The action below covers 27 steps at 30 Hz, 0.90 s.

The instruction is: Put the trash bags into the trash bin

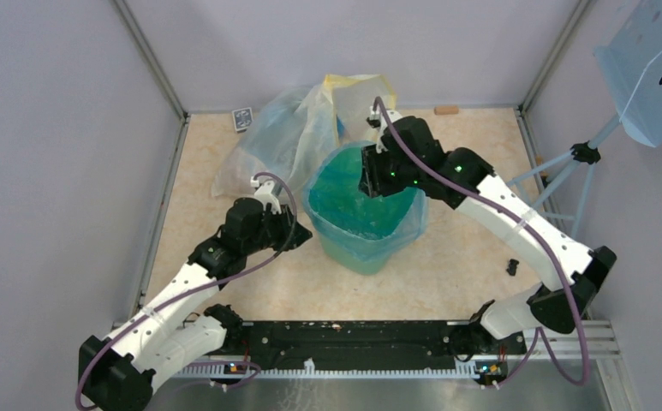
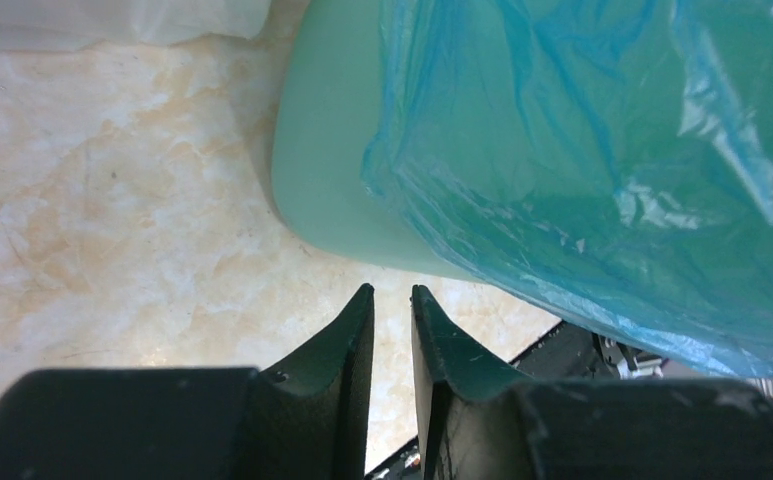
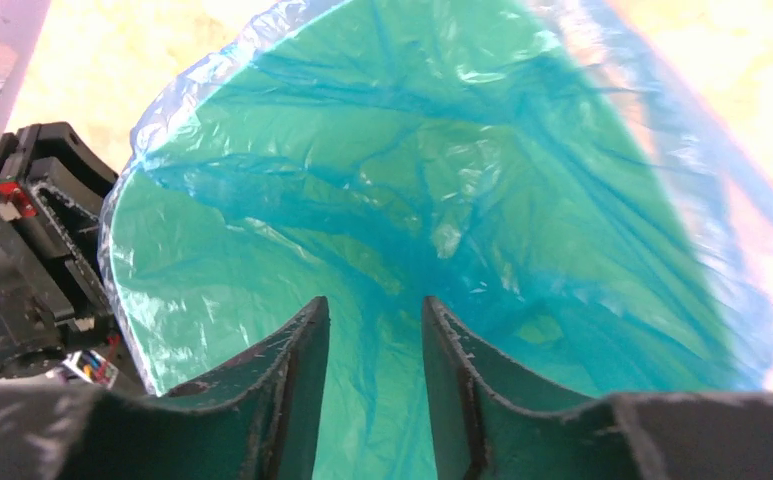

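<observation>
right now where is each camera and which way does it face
top external: above, behind the bases, looking down; both arms show, left gripper beside the trash bin, right gripper over it.
left wrist: low beside the bin, facing its wall; own fingers show.
right wrist: above the bin, looking into the trash bag lining it; own fingers show.
shared: all show bin and bag.

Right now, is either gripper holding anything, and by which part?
Nothing is held. The left gripper, jaws narrowly apart, sits empty beside the trash bin; the right gripper hangs open over the trash bag lining it.
</observation>
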Each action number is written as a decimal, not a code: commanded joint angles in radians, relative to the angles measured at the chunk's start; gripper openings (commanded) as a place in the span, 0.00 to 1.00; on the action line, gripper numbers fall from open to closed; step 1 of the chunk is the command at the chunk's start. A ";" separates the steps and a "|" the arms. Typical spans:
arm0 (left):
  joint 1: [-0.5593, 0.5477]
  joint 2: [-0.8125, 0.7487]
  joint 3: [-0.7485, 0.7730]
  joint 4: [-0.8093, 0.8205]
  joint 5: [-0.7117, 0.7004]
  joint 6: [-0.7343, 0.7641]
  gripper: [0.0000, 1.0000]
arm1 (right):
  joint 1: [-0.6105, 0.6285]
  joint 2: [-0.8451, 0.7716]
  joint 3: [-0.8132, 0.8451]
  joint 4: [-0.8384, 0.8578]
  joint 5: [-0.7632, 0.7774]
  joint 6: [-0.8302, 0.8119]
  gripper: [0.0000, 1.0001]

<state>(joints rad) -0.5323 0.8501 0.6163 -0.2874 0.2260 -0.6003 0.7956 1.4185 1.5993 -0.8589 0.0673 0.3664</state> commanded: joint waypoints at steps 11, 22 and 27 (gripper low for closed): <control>0.004 0.072 -0.136 0.246 0.158 -0.090 0.30 | -0.216 -0.130 -0.049 -0.118 0.128 -0.076 0.55; 0.004 0.399 -0.083 0.638 0.114 -0.154 0.31 | -0.279 -0.130 -0.126 -0.024 0.143 -0.057 0.67; 0.030 0.586 0.075 0.677 0.073 -0.113 0.32 | -0.283 -0.195 -0.134 0.013 0.221 -0.042 0.82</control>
<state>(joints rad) -0.5278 1.3327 0.5484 0.2226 0.3397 -0.7376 0.5201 1.3170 1.4658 -0.9195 0.2184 0.3145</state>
